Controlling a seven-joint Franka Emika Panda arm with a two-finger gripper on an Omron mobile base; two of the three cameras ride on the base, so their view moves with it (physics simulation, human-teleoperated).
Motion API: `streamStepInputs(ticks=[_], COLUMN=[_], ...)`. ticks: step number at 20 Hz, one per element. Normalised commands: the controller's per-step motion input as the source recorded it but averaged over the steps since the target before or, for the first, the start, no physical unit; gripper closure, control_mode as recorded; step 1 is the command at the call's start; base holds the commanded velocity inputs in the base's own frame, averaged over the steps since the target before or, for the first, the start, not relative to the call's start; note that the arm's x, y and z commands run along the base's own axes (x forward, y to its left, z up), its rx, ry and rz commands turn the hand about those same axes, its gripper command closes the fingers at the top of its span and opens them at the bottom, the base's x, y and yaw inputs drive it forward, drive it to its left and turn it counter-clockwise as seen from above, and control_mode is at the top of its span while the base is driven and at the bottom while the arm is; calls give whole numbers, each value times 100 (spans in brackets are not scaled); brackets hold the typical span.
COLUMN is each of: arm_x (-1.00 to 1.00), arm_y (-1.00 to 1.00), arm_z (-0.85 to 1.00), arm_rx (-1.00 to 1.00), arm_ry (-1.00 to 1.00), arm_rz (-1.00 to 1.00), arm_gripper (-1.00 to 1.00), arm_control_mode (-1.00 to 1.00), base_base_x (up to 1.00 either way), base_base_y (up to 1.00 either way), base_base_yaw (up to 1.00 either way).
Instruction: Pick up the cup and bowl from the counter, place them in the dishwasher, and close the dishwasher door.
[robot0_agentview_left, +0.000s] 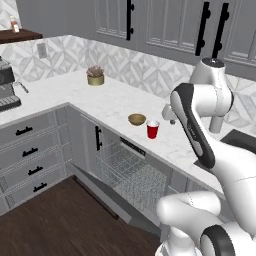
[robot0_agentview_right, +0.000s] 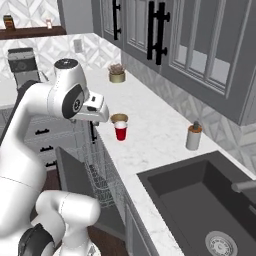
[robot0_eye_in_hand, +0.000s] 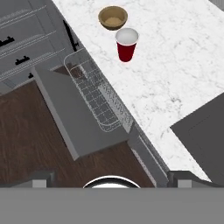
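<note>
The red cup (robot0_agentview_left: 153, 129) (robot0_agentview_right: 120, 131) (robot0_eye_in_hand: 126, 45) stands upright on the white marble counter (robot0_agentview_left: 110, 100) (robot0_agentview_right: 155, 135) (robot0_eye_in_hand: 175, 65), near its front edge. The tan bowl (robot0_agentview_left: 136, 119) (robot0_agentview_right: 119, 118) (robot0_eye_in_hand: 113, 17) sits right beside it, farther along the counter. Below them the dishwasher door (robot0_agentview_left: 112, 196) (robot0_eye_in_hand: 65, 111) hangs down open, and the wire rack (robot0_agentview_left: 131, 172) (robot0_agentview_right: 97, 185) (robot0_eye_in_hand: 94, 92) sits inside. My gripper (robot0_eye_in_hand: 111, 177) hovers high above the counter's edge, well short of the cup, open and empty. The hand (robot0_agentview_right: 96, 111) points downward.
A dark sink (robot0_agentview_right: 200, 200) (robot0_eye_in_hand: 205, 127) is set into the counter on the right. A pale soap dispenser (robot0_agentview_right: 193, 136) stands behind it. A gold plant pot (robot0_agentview_left: 95, 76) (robot0_agentview_right: 117, 74) sits by the back wall, a coffee machine (robot0_agentview_left: 7, 87) at the far left. Drawers (robot0_agentview_left: 30, 150) are to the left of the dishwasher.
</note>
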Motion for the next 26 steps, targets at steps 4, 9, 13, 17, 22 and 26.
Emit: streamStepInputs(ticks=[4, 9, 13, 17, 22, 26], arm_x=[0, 0, 0, 0, 65, 100], arm_y=[0, 0, 0, 0, 0, 0], arm_z=[0, 0, 0, 0, -29, -37], arm_rx=[0, 0, 0, 0, -4, -10], arm_ry=[0, 0, 0, 0, 6, 21], arm_rz=[0, 0, 0, 0, 1, 4], arm_gripper=[-100, -100, -100, -100, -100, -100], arm_control_mode=[100, 100, 100, 100, -100, -100], base_base_x=[37, 7, 24, 37, 0, 0], base_base_y=[-3, 2, -12, -7, 0, 0], base_base_yaw=[21, 6, 0, 0, 0, 0])
